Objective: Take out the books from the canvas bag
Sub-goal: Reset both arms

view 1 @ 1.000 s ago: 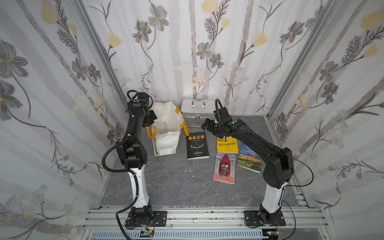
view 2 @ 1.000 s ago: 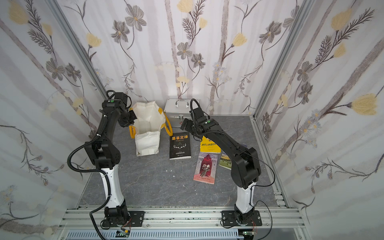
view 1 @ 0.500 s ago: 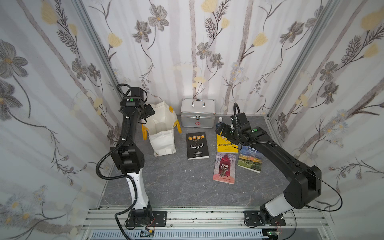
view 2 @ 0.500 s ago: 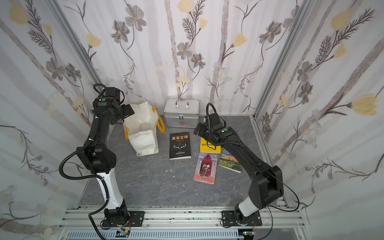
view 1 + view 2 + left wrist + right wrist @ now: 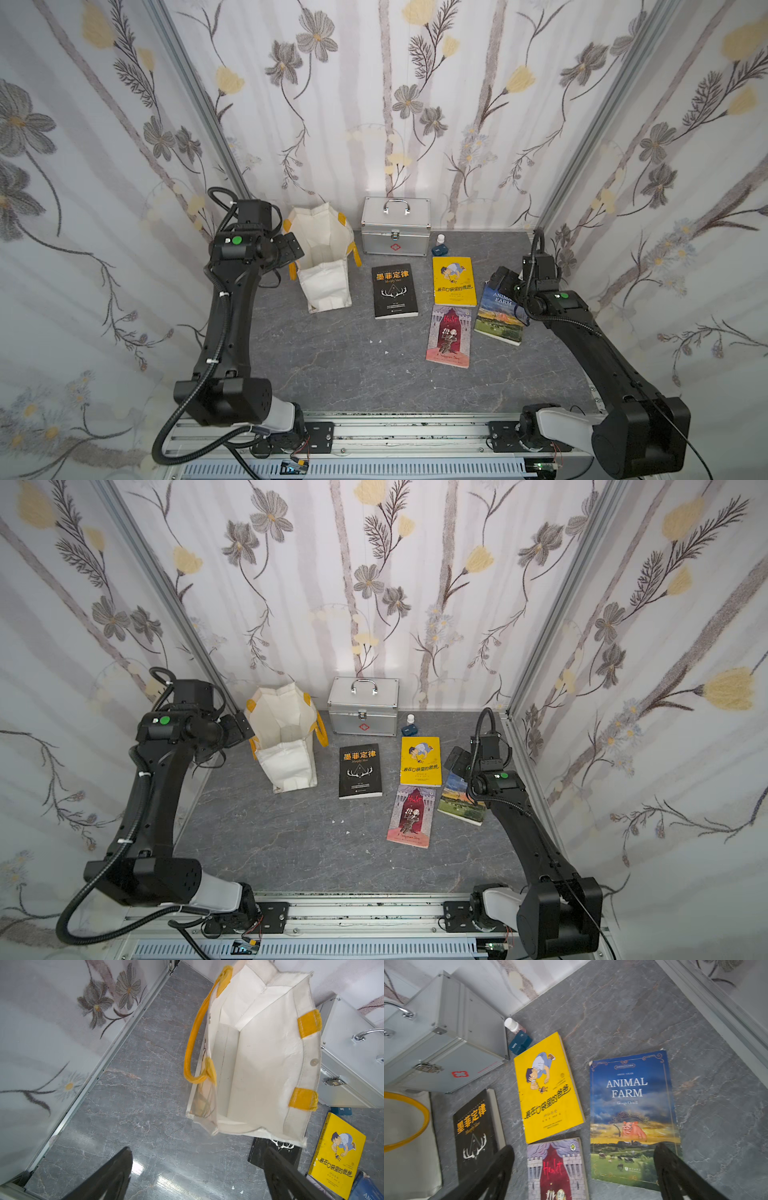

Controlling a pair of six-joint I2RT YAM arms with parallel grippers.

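Having released the canvas bag (image 5: 325, 266), the left gripper (image 5: 291, 249) hangs beside it, fingers spread; the right gripper (image 5: 501, 277), likewise spread, has retreated over the blue book (image 5: 498, 322)

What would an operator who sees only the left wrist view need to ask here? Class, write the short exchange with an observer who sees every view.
Operator: No book shows inside the canvas bag. Outside it I see a yellow book, a black book and a blue book. Any more?
Observer: One more: a pink-red castle book lies flat on the table, just robot-side of the yellow book.
Operator: What is the right gripper doing?
Observer: It hangs open over the blue book, holding nothing.
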